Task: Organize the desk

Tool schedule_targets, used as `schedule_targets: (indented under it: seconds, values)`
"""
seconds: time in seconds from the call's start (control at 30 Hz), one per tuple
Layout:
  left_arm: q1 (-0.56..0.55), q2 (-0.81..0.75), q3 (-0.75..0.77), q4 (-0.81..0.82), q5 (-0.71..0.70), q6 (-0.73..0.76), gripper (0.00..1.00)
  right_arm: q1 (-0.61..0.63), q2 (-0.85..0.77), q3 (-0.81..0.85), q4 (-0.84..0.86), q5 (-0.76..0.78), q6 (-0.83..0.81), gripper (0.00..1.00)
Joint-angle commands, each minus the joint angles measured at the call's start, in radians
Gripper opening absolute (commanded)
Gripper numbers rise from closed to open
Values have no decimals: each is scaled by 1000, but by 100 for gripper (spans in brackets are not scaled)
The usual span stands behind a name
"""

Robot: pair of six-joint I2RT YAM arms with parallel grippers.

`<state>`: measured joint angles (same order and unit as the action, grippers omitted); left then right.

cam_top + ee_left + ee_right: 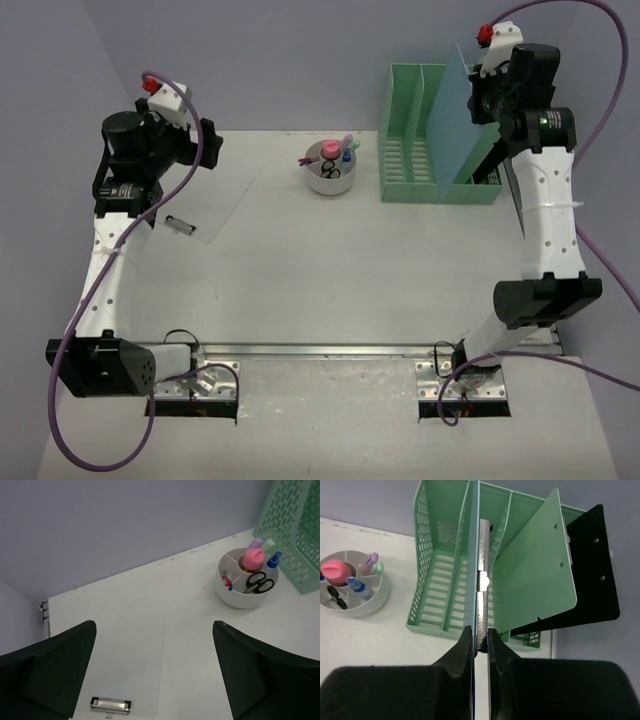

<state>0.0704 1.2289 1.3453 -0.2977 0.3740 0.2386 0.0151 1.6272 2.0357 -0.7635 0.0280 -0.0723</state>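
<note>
**Tech A:** Report the work surface.

**Tech B:** The counter [350,270] is a flat, matte off-white rectangle. It spreads away from the arm bases, with a metal rail [330,350] along its near edge and pale lavender walls [250,60] around it.

**Tech A:** Items on it?

**Tech B:** A clear clipboard [125,655] lies flat at far left. It is a thin see-through sheet with a shiny metal clip [111,704] at its near end. At far centre is a round white organiser [330,172] with divided pockets. It holds black-handled scissors [260,583], a pink-capped item and capped markers. Just to its right stands the mint-green rack [420,140], made of slotted plastic with upright dividers.

**Tech A:** Rack contents?

**Tech B:** A green board [540,565] with rounded corners leans tilted in the right section. A black board [592,565] sits behind it.

**Tech A:** Hand states?

**Tech B:** The left hand [154,630] hangs above the clear clipboard with its dark fingers spread wide, gripping nothing. The right hand [480,635] is clamped on the clip end of a pale blue clipboard [455,110]. It holds that board upright and edge-on over the rack. Whether the lower edge touches the rack floor cannot be told.
</note>
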Motion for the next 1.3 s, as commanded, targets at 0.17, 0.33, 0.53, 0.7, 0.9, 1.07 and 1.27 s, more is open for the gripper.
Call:
schedule_targets:
  seconds: [0.17, 0.33, 0.53, 0.7, 0.9, 1.07, 1.27]
  values:
    - [2, -32, -49, 66, -190, -110, 100, -49, 105, 93, 113, 3, 42, 1]
    - [2, -49, -100, 97, -149, -143, 100, -49, 184, 147, 164, 0, 63, 1]
    - [2, -43, -113, 49, -87, -102, 100, -56, 233, 161, 200, -14, 114, 1]
    - [2, -48, -161, 71, -127, -91, 100, -61, 273, 178, 217, -23, 163, 1]
    - [15, -43, -202, 78, -233, -119, 100, -78, 341, 201, 230, -23, 213, 1]
    - [22, -39, -235, 54, -216, -136, 100, -78, 367, 238, 251, -65, 226, 1]
    - [22, -17, -244, 55, -211, -145, 100, -78, 355, 230, 276, -80, 226, 1]
